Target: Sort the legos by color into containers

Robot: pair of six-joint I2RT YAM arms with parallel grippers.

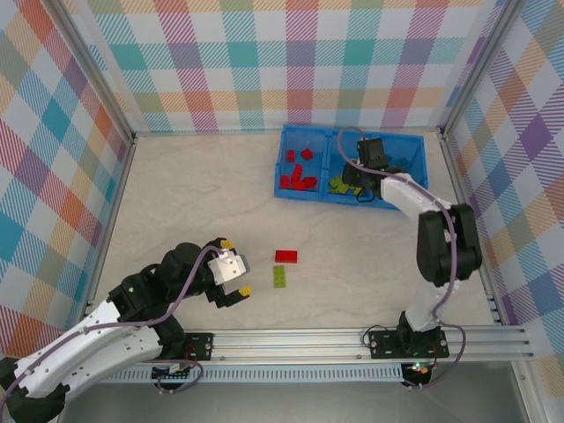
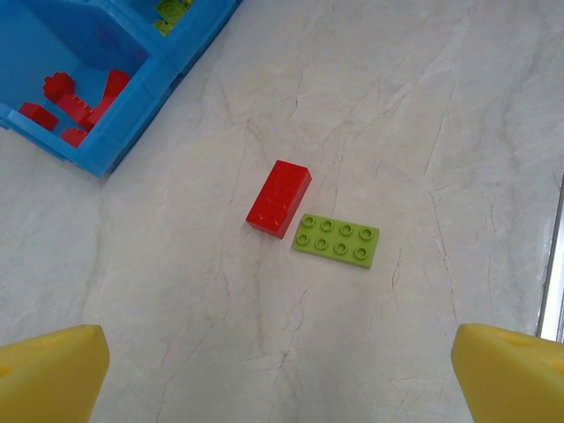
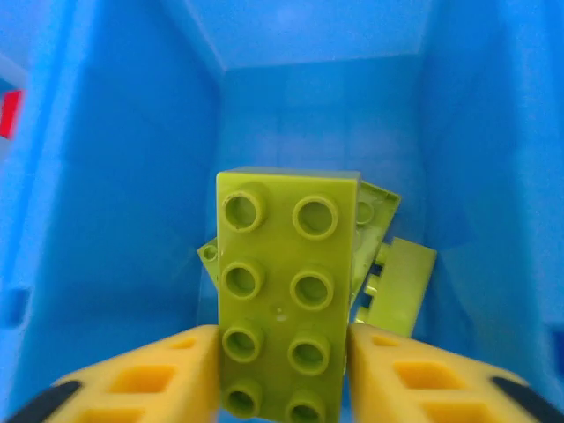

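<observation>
**Green Lego Held Over the Blue Tray**

The right tool has a lime green lego between its two yellow fingers. The fingers touch both long sides of the lego, so the tool is holding it. The lego stands on end, and its eight bumps face the right wrist camera. It hangs inside one box of the blue tray. A heap of green legos lies at the bottom of that box, behind the held one.

Seen from above, the blue tray sits at the far side of the tabletop. The right tool reaches down into the box next to the left box. The left box holds a bunch of red legos.

The left tool is near the front of the tabletop, well apart from the tray. Its yellow fingers are spread wide, and nothing is between them.

Two more legos lie on the tabletop, near the left tool. One is a loose red lego. The other is a flat green lego with eight bumps facing up. They are very close, corner to corner, but I cannot tell if they touch. From above, the red one is a little farther from the arms than the green one.
</observation>
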